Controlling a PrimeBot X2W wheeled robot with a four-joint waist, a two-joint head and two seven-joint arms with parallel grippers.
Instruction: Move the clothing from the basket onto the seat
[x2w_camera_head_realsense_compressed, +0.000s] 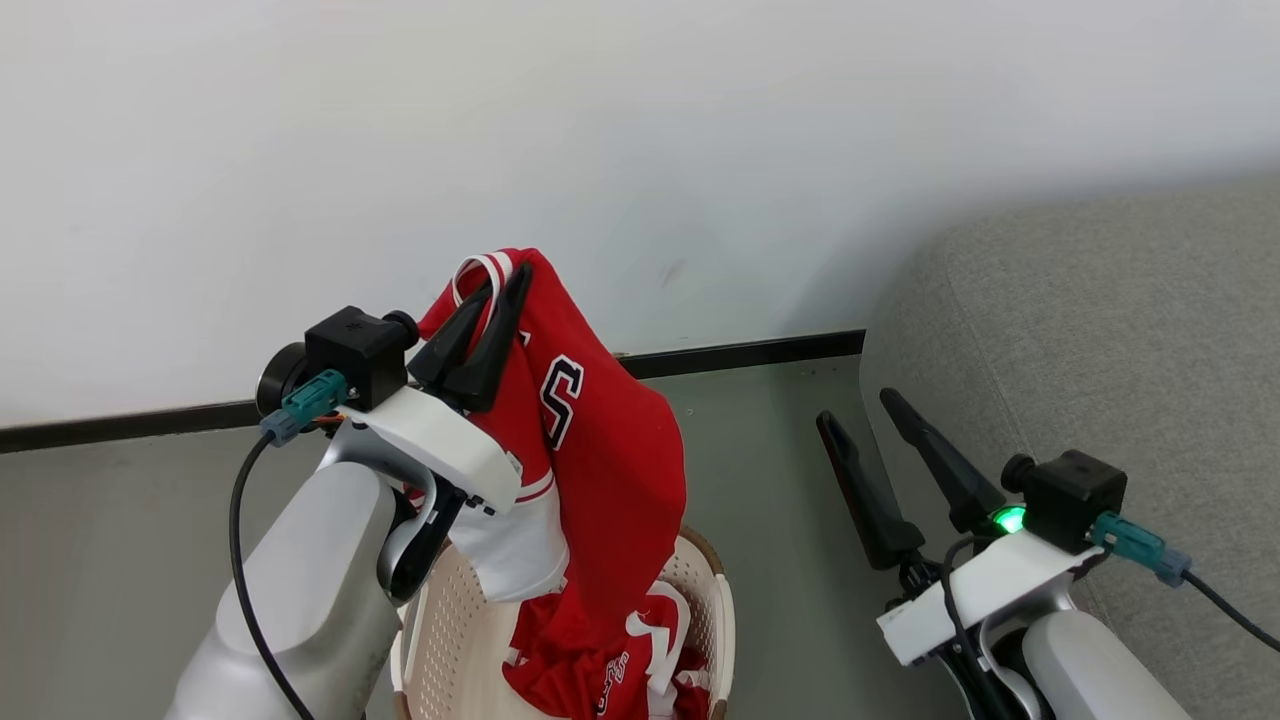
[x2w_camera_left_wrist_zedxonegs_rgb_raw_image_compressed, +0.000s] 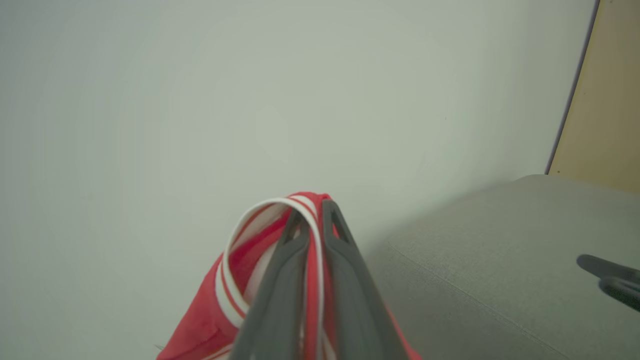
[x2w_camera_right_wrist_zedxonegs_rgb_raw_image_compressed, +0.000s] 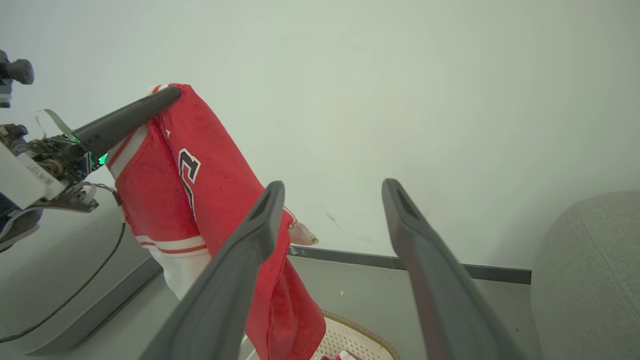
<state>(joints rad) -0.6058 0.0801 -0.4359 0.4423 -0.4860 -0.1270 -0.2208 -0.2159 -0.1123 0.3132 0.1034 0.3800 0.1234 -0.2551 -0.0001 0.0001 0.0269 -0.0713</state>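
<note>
A piece of the clothing, a red garment with white trim and black-and-white lettering, hangs high above the basket. My left gripper is shut on its striped upper edge, and its lower end still reaches into the basket. The left wrist view shows the trim pinched in that gripper. More red clothing lies inside the cream basket. My right gripper stands open and empty to the right, beside the grey seat. In the right wrist view its gripper is spread, the hanging garment to the left.
A white wall with a dark skirting strip runs behind the basket. The floor is grey-green between basket and seat. The seat's rounded edge rises on the right. A cable trails from my left wrist.
</note>
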